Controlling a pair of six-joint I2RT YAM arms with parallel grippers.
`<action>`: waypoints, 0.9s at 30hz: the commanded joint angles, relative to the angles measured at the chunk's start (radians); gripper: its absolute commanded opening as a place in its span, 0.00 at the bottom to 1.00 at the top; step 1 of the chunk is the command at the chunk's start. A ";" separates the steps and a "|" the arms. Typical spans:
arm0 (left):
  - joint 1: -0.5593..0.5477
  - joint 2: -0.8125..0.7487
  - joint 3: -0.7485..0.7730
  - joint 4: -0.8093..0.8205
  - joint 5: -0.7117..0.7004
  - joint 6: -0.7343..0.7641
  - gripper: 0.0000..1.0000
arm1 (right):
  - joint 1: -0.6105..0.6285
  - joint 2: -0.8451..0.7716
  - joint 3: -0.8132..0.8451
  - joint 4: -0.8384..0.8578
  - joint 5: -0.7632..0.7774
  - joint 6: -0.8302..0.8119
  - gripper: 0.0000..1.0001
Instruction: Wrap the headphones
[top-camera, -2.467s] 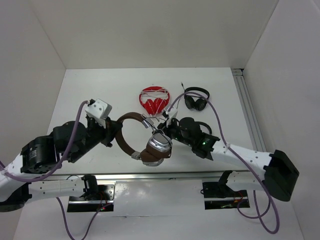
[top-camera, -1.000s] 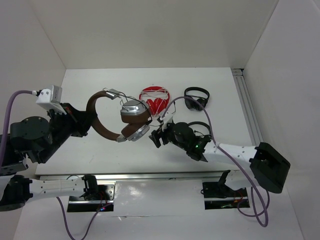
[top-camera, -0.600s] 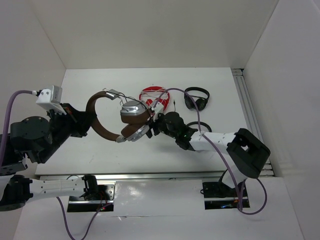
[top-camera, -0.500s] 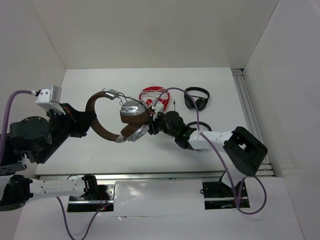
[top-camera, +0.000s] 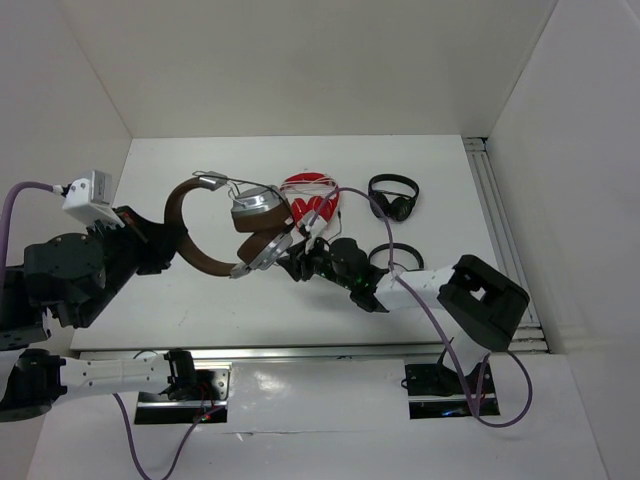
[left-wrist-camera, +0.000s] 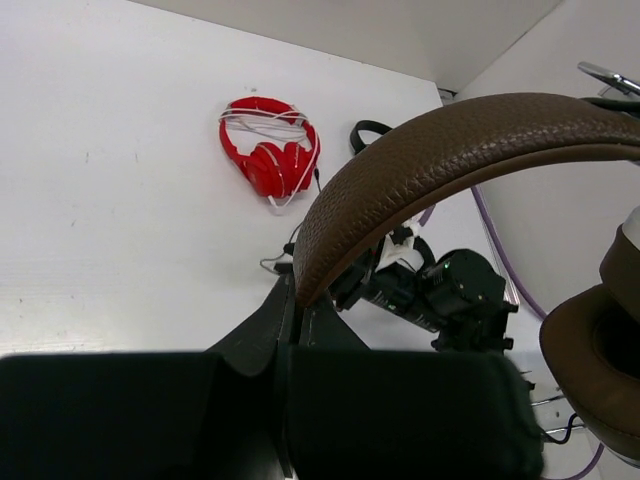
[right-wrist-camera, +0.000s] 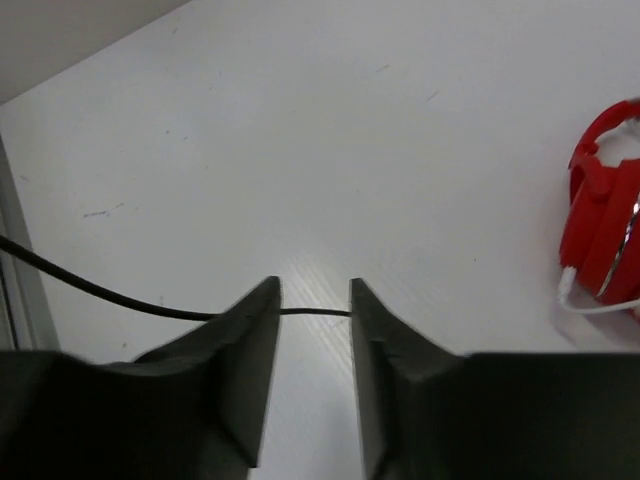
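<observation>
My left gripper is shut on the brown headband of the headphones and holds them up off the table. The silver earcups with brown pads hang to the right. In the left wrist view the headband rises from between my shut fingers, and one brown ear pad shows at the right. My right gripper is low, just below the earcups. In the right wrist view it is open, and the thin dark cable runs across the gap between the fingertips.
The red pair with the white cord lies at the back middle of the white table; it also shows in the right wrist view. Two small black pairs lie to the right. A metal rail runs along the right edge.
My left arm has lifted the headphones up and to the left. My right gripper has let go of them and swung left and low, under the earcups.
</observation>
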 joint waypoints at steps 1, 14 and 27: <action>-0.004 0.025 0.054 0.053 -0.042 -0.072 0.00 | 0.013 -0.058 -0.035 0.104 0.041 -0.009 0.51; -0.004 0.074 0.157 -0.019 -0.060 -0.092 0.00 | 0.018 -0.166 -0.140 0.058 0.012 -0.039 0.60; -0.004 0.092 0.166 -0.028 -0.051 -0.092 0.00 | 0.042 -0.026 -0.020 0.043 -0.119 -0.049 0.61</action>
